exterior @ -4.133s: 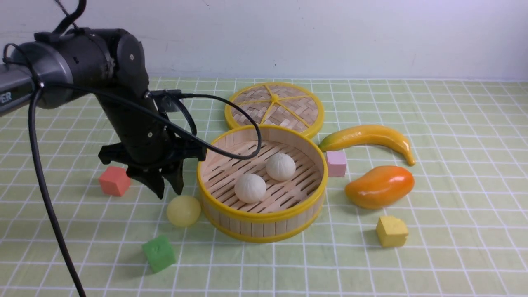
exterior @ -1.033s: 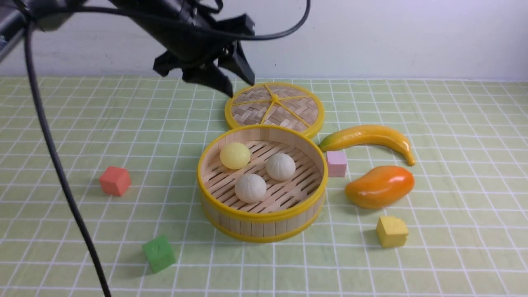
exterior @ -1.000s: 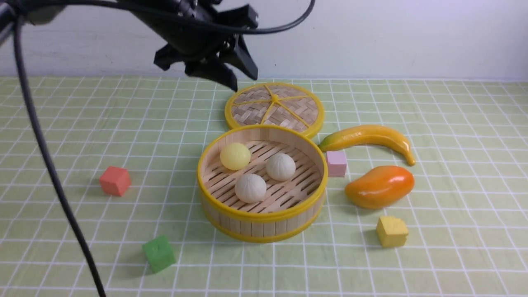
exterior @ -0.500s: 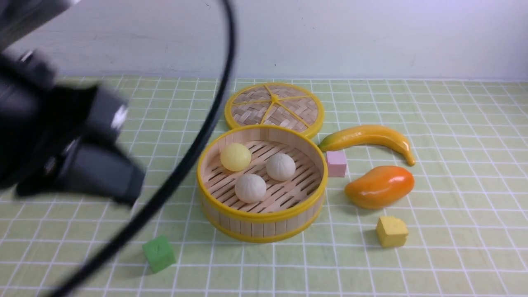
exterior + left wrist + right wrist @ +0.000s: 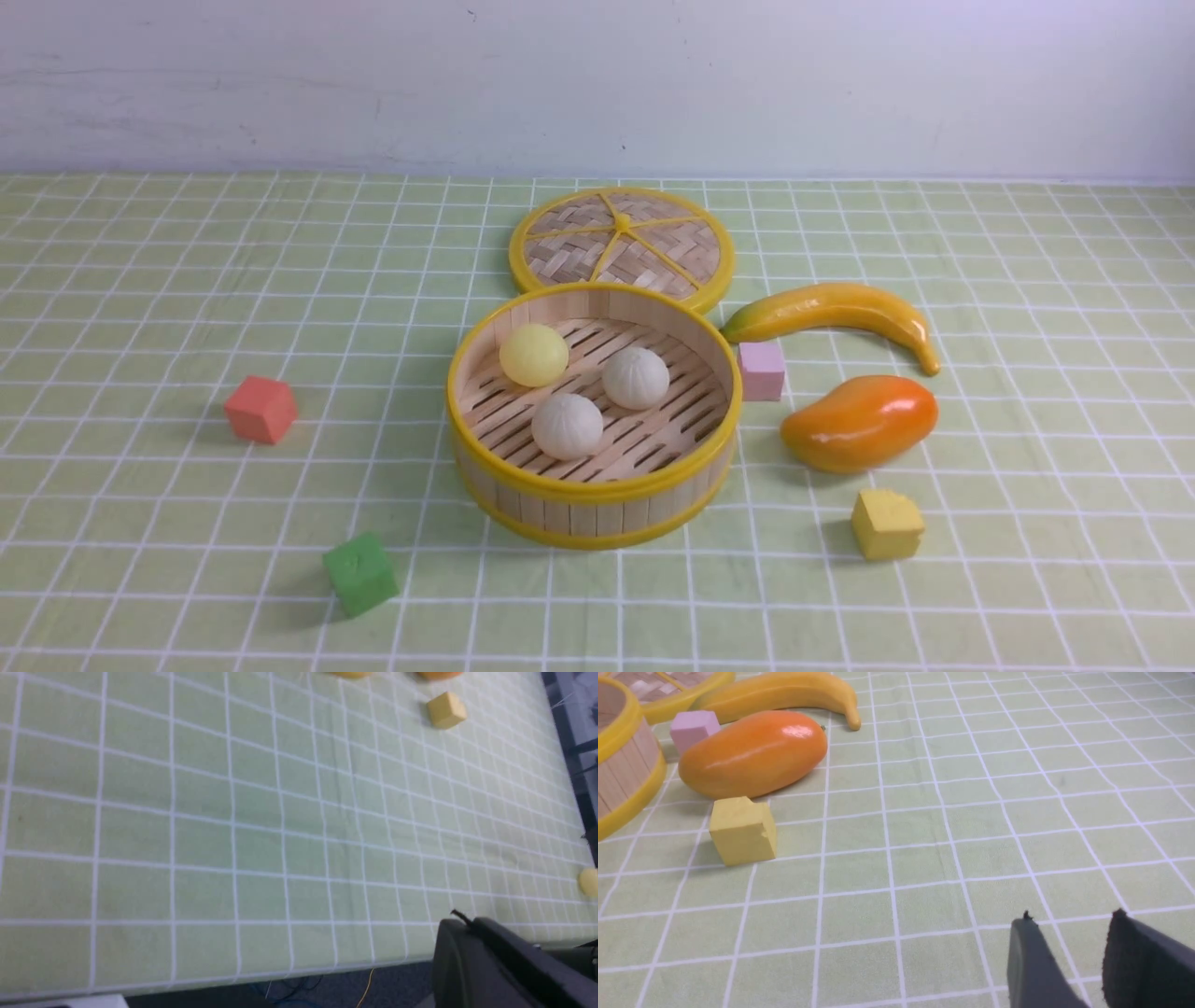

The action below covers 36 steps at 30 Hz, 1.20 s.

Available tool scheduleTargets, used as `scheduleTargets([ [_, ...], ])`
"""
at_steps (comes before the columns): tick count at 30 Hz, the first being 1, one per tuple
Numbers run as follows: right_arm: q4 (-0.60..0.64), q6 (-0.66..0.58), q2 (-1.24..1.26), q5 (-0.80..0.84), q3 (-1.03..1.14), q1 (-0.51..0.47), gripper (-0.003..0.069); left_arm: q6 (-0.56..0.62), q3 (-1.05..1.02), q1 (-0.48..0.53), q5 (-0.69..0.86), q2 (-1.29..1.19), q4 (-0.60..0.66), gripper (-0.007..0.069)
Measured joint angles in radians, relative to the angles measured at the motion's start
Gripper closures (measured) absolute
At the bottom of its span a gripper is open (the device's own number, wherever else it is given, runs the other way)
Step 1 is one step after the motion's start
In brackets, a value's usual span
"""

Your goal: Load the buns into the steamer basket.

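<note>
Now all three buns [image 5: 568,425] sitting inside steamer basket [image 5: 594,489], well away from both arms; left gripper [image 5: 472,933] pinched closed, right gripper [image 5: 1069,926] parted, holding nothing.

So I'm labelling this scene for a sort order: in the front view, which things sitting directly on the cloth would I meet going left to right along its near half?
Red cube → green cube → steamer basket → orange mango → yellow cube.
</note>
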<state>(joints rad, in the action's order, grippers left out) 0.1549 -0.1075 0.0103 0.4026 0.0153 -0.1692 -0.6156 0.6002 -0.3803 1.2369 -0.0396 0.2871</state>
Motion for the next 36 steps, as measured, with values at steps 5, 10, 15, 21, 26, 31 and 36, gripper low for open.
scheduleTargets([
  [5,0.0,0.0,0.001,0.0,0.0,0.0,0.042,-0.004,-0.012,0.0,0.0,0.061,0.007,0.0638],
  [10,0.001,0.0,0.001,0.0,0.0,0.0,0.042,-0.004,-0.014,0.0,0.0,0.061,-0.07,0.0638],
  [15,0.001,0.0,0.001,0.0,0.0,0.0,0.042,-0.005,-0.043,0.0,-0.113,0.061,-0.34,0.0638],
  [21,0.001,0.0,0.001,0.0,0.0,0.0,0.042,-0.003,-0.157,0.0,-0.387,0.061,-0.566,0.0638],
  [26,0.001,0.0,0.001,0.0,0.0,0.0,0.042,0.031,-0.302,0.0,-0.634,0.061,-0.601,0.0638],
  [31,0.001,0.0,0.001,0.0,0.0,0.0,0.042,0.043,-0.465,0.0,-0.764,0.059,-0.576,0.0637],
  [36,0.001,0.0,0.001,0.0,0.001,0.0,0.042,0.091,-0.584,0.016,-0.813,0.059,-0.508,0.0636],
])
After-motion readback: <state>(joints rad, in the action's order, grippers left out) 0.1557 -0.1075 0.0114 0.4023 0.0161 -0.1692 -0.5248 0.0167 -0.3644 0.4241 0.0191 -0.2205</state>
